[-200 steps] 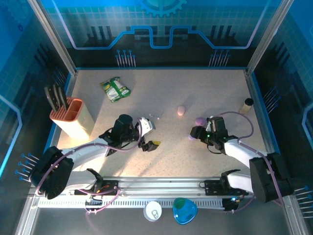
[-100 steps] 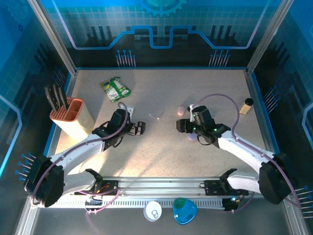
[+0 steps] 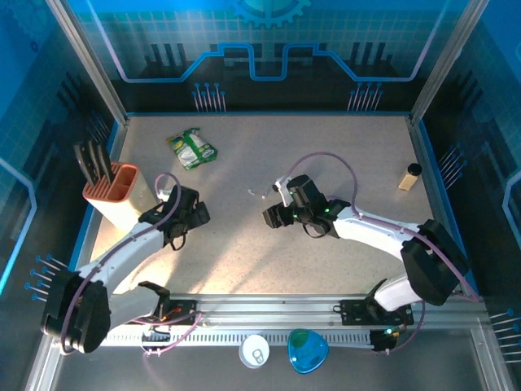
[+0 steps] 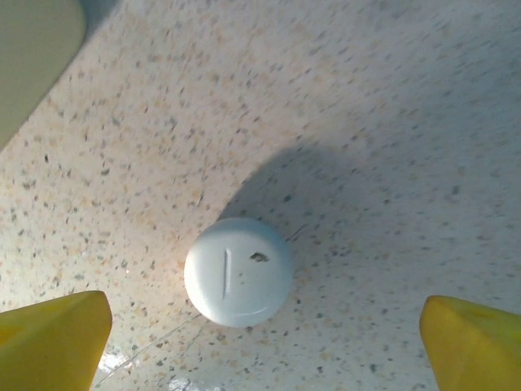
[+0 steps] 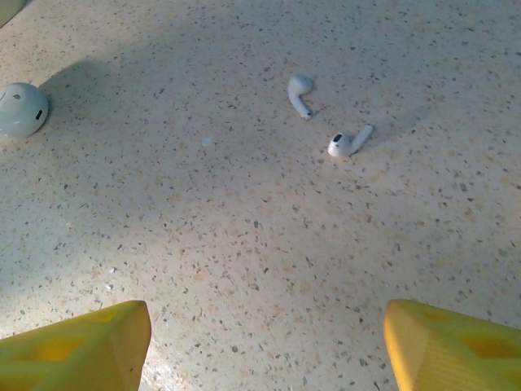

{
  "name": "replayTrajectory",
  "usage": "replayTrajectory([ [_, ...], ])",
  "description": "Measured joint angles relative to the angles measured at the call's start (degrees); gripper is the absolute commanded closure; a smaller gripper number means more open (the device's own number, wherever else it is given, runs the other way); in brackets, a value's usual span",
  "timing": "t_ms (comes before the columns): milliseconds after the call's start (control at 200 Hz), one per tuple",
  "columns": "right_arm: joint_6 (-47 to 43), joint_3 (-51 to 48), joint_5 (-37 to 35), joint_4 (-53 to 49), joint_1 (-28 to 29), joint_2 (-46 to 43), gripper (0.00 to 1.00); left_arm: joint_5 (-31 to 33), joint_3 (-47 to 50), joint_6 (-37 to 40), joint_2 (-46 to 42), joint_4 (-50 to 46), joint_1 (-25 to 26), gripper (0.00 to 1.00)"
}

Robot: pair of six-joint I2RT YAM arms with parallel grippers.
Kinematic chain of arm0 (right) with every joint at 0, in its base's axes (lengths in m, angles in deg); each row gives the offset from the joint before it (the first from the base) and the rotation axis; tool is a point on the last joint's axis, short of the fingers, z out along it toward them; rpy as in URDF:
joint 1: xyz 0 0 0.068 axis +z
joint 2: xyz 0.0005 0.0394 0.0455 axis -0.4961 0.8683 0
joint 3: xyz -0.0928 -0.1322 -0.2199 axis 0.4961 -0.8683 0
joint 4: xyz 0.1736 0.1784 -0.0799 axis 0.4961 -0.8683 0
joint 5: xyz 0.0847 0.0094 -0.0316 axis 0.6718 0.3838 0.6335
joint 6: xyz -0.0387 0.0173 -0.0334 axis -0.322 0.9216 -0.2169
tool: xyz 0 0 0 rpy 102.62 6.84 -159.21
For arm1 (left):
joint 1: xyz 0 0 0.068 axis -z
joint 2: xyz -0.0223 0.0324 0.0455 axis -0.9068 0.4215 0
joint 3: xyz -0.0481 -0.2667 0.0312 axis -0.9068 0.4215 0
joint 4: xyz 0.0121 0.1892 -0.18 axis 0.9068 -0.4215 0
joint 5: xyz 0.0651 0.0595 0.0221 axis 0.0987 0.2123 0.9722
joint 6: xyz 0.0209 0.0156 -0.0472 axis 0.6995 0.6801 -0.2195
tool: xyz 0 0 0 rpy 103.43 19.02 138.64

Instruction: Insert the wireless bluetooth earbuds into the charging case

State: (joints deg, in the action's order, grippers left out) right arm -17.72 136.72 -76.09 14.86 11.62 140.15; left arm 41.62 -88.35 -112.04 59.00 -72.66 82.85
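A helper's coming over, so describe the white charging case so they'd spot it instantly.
Start at the orange-topped knife block on the left. Just right of it, below the left gripper, lies the white case: a smooth round pebble, far bigger than the two stemmed earbuds nearby.

The left arm [image 3: 122, 252] slants from its base at the near left up toward the left side of the surface, wrist bent down. The left jaws stand wide apart with nothing between them (their yellow fingertips [image 4: 53, 338] sit at the two lower corners of the wrist view). The right arm [image 3: 374, 228] stretches low and leftward to the middle of the surface. The right jaws gape too, empty, yellow fingertips [image 5: 81, 346] well apart.
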Motion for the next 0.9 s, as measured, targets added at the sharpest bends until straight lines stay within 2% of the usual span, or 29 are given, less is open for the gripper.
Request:
replayTrajectory([
  [170, -0.4, 0.3, 0.0, 0.3, 0.0, 0.3, 0.24, 0.0, 0.0, -0.6, 5.3, 0.0, 0.0, 0.08],
  [465, -0.4, 0.4, 0.0, 0.2, 0.0, 0.8, 0.24, 0.0, 0.0, 0.3, 12.4, 1.9, -0.1, 0.21],
  [795, -0.4, 0.4, 0.1, 0.2, 0.0, 1.0, 0.24, 0.0, -0.7, 2.6, 15.8, 3.5, -1.5, 0.36],
  [900, -0.3, 0.4, 0.2, 0.2, 0.0, 1.0, 0.24, -0.1, -1.6, 2.9, 17.1, 3.6, -1.7, 0.36],
])
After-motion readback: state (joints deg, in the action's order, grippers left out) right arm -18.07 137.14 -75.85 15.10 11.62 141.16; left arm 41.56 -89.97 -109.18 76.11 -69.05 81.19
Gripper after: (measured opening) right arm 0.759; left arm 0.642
